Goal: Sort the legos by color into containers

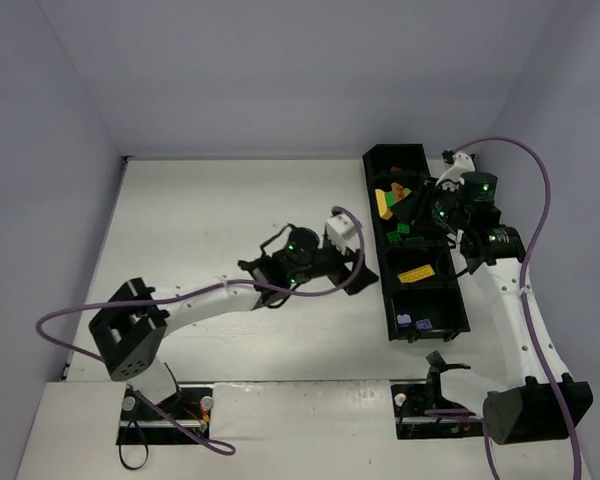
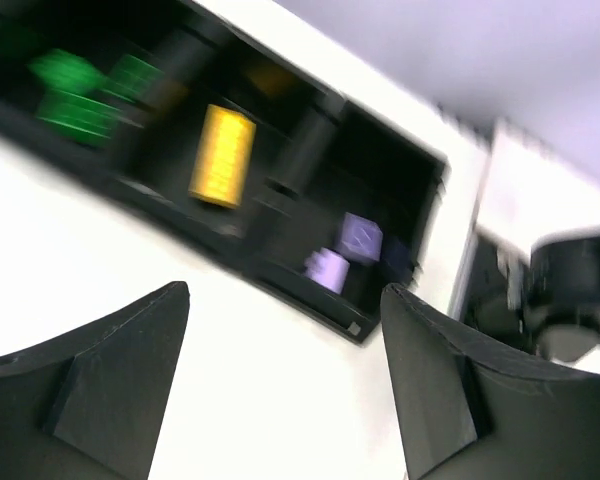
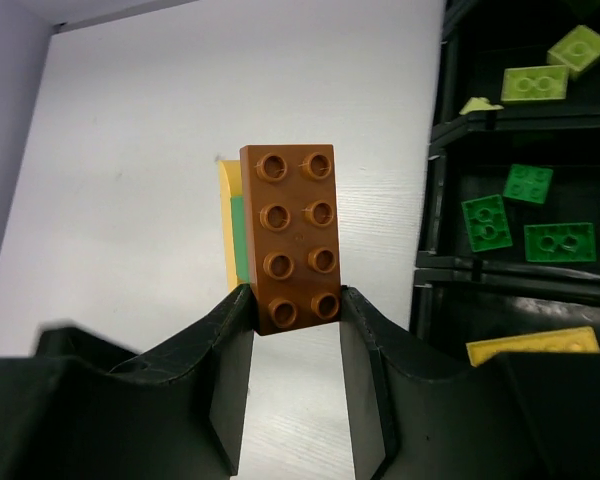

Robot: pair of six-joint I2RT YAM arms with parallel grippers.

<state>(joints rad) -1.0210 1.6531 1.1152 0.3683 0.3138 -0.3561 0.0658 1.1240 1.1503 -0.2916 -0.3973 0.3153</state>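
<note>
**Bench top** (image 1: 230, 220), white. The black five-compartment tray (image 1: 395, 162) lies along its right edge, running from the far right corner toward the near edge.

**Right gripper** (image 3: 297, 300) hangs over the far half of the tray. Its jaws pinch one end of a brown two-by-four brick (image 3: 295, 235) across the long smooth sides. Only the last row of studs lies between the fingers, and the rest stands clear. A green layer (image 3: 238, 240) and a yellow layer (image 3: 224, 215) are pressed against the brown brick's back, apparently further bricks stacked with it.

**Left gripper** (image 2: 285, 295) sits just beside the tray's left wall, toward the middle of the bench. It is spread wide with nothing between its fingers. Its view is blurred.

**In the tray:**
- lime bricks (image 3: 535, 84)
- green bricks (image 3: 487, 222)
- a long yellow brick (image 3: 533, 345)
- lilac bricks (image 2: 358, 238), in the compartment closest to the near edge

**Handling (judged):** The bricks are light, rigid and hard, not fragile, but their glossy walls may slip under a shallow pinch. The flat opposing side walls are the proper hold, while studs and hollow undersides give poor purchase. Held by one end, the stack has leverage to pivot or to peel apart at its seams. Three joined colours would probably need separating before each can go to its own compartment.
</note>
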